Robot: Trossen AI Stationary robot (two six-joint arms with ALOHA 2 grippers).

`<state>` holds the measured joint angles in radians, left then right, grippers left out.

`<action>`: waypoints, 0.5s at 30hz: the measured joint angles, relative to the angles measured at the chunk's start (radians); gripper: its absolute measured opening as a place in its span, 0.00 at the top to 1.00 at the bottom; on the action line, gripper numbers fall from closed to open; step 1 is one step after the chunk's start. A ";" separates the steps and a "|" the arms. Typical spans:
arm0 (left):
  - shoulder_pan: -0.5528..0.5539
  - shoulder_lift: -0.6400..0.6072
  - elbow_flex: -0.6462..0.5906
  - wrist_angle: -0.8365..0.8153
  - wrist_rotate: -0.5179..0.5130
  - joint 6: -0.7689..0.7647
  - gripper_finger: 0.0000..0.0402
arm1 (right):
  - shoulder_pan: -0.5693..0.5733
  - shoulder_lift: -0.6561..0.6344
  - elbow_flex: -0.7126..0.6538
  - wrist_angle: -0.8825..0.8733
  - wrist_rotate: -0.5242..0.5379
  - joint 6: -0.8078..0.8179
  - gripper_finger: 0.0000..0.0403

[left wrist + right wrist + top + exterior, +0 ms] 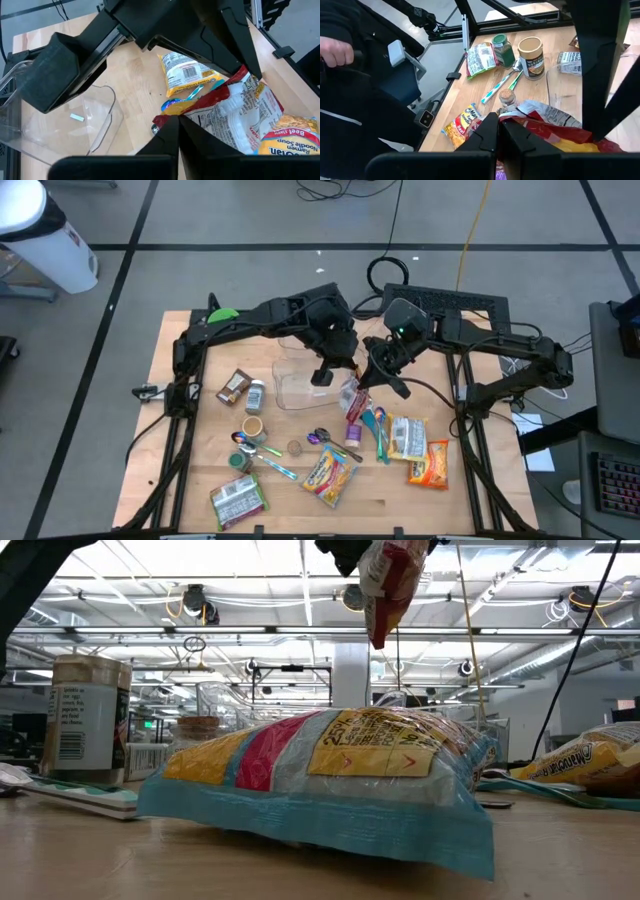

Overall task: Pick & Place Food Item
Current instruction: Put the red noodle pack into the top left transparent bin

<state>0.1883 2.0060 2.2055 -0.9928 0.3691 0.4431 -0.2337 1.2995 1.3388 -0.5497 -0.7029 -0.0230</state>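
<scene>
- We see the left gripper [322,376] fully closed at table centre, over the clear container's [296,380] 3 o'clock edge; whether it grips the noodle packet [349,396] we cannot tell.
- Right gripper [372,376] clamped tight on the packet's red edge, holding it clear of the table.
- In the low view the packet [385,575] hangs with its long axis vertical, above a blue-edged snack bag [330,785].
- At 6 o'clock of the packet: purple-labelled bottle [357,408], blue toothbrush [381,438], spoon [322,437].
- At 4 o'clock: two snack bags [406,436].
- At 8 o'clock: cup [253,427], green jar [241,462].
- Open wood [190,470] along the table's 9 o'clock side.
- A person's hand [335,51] shows beyond the table edge.
</scene>
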 joint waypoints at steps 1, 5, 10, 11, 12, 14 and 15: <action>0.000 0.000 0.000 0.000 0.000 0.000 0.98 | 0.000 0.000 0.000 0.000 0.000 0.000 1.00; 0.000 0.000 0.000 0.001 -0.003 0.000 0.98 | 0.000 0.000 0.000 0.000 0.005 -0.011 1.00; 0.001 0.000 0.000 0.001 -0.007 -0.009 0.99 | 0.000 0.000 0.000 0.001 0.025 -0.023 1.00; 0.001 0.000 0.000 0.001 -0.012 -0.012 0.99 | 0.000 0.000 0.000 0.003 0.027 -0.022 1.00; 0.002 0.000 0.000 0.001 -0.015 -0.017 0.99 | 0.000 0.000 0.000 0.006 0.030 -0.020 1.00; 0.003 0.000 0.000 0.001 -0.016 -0.019 0.99 | 0.000 0.000 0.000 0.009 0.045 -0.019 1.00; 0.003 0.000 0.000 0.001 -0.015 -0.019 0.99 | 0.000 0.000 0.000 0.009 0.048 -0.019 1.00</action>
<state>0.1909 2.0060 2.2051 -0.9920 0.3542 0.4236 -0.2340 1.2999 1.3388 -0.5409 -0.6552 -0.0419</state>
